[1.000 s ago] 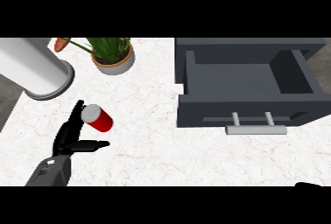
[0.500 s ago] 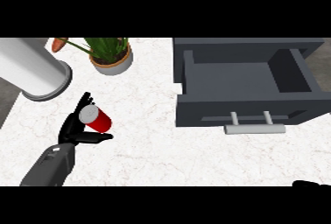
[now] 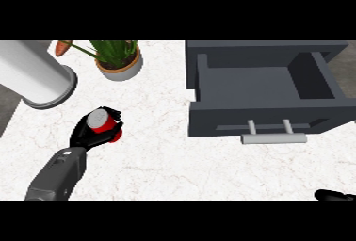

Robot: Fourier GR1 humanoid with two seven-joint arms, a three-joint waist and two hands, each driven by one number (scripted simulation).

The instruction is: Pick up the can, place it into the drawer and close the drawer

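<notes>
Left hand [image 3: 93, 134] wrapped around the can [image 3: 103, 123] over the counter [image 3: 160, 164].
Its fingers curl round the red can; the open drawer [image 3: 264, 89] lies well off to its right, while the right hand [image 3: 335, 195] barely shows, fingers unclear.

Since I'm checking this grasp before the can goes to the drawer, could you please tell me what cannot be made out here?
- Can, head view: the left hand curls round it, hiding its middle and whether it is off the counter.
- Right hand, head view: cut off by the lower right edge; fingers unreadable.
- Drawer, head view: its front wall hides the nearest floor strip.
</notes>
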